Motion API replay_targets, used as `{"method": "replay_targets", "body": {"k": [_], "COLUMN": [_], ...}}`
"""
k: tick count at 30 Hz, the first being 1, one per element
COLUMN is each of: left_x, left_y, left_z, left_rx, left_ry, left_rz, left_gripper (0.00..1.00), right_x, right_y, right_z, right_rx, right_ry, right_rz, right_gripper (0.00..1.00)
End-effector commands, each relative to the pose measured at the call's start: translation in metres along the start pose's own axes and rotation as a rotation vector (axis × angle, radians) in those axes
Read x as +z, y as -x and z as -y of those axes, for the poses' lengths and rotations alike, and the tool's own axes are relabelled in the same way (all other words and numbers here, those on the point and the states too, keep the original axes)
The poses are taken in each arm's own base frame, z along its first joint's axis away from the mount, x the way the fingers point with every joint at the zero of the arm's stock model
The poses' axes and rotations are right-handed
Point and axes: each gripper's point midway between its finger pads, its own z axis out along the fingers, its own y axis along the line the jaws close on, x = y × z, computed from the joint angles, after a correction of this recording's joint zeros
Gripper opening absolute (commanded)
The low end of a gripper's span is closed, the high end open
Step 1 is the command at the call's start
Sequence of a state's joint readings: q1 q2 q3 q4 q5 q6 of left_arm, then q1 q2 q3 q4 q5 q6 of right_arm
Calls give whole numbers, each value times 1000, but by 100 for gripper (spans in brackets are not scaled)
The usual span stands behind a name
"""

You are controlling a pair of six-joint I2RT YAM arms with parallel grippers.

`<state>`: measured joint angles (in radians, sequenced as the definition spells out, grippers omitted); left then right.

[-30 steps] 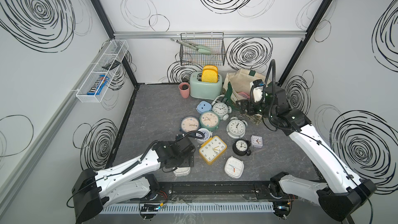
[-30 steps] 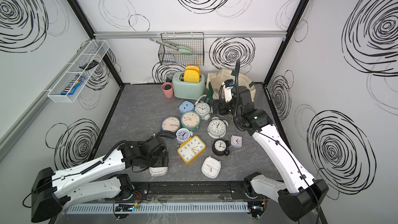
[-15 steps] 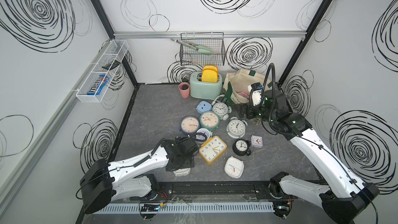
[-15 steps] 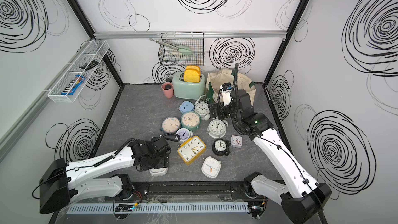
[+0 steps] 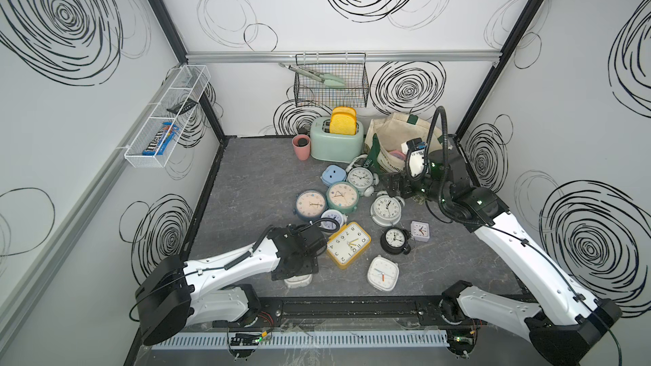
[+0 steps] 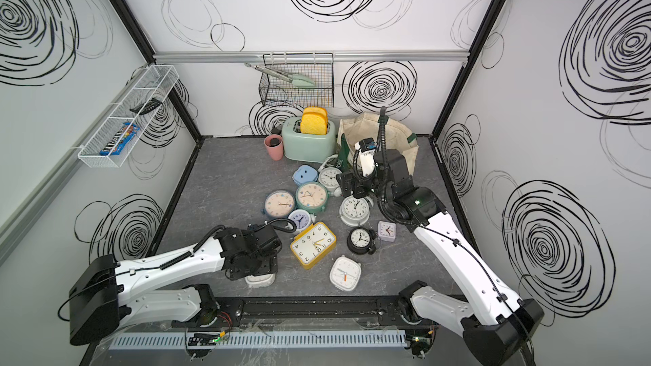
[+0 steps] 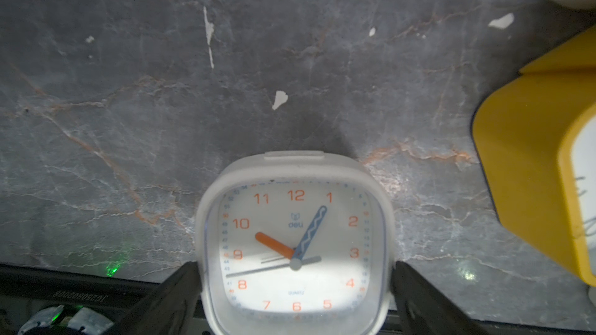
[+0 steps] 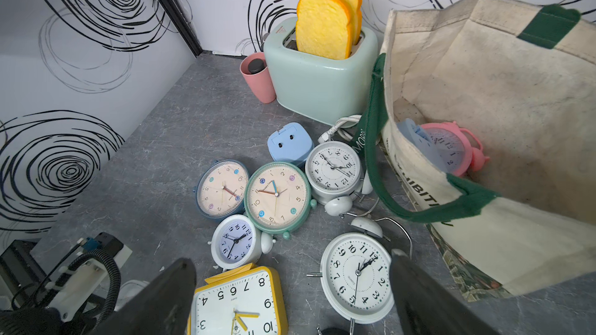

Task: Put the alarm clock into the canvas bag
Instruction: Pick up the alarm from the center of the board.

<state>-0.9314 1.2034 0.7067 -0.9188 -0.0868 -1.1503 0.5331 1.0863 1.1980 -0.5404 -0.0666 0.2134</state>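
Left gripper point(image 7: 294, 269) stands spread, straddling the white rounded-square plastic alarm clock point(image 7: 295, 220) lying face-up on the grey counter point(image 7: 193, 91), well apart from the cream canvas bag point(image 5: 394, 132). Probably light, rigid, smooth-sided; pinch its flat opposite sides squarely.

Both top views are bright and evenly lit from overhead, with only soft, short shadows on the grey tabletop point(image 5: 253, 184). The wide lens slants the black corner post point(image 5: 158, 12) at upper left outward. The left wrist view is dimmer: glare washes the face of the white square alarm clock point(image 7: 295, 246), and the yellow clock point(image 7: 532, 172) is blurred. The right wrist view is sharp in the centre and stretched at its edges.
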Motion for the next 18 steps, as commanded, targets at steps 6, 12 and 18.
{"method": "replay_targets", "body": {"k": [6,12,18], "left_x": [18,32,47], "left_y": [-9,-20,-33], "left_z": [-12,-12,-10], "left_rx": [-28,-28,-35], "left_ry": [88,114,120], "left_rz": [-34,-78,-127], "left_gripper": [96,96,96], "right_x": [2,6,7], "right_y": [-38,-77,-90], "right_z": [-38,-63,-75], "right_rx": [-29,-21,-16], "right_ry": [122,208,245], "right_rz": [-83,-155,-173], "right_gripper": [97,97,97]}}
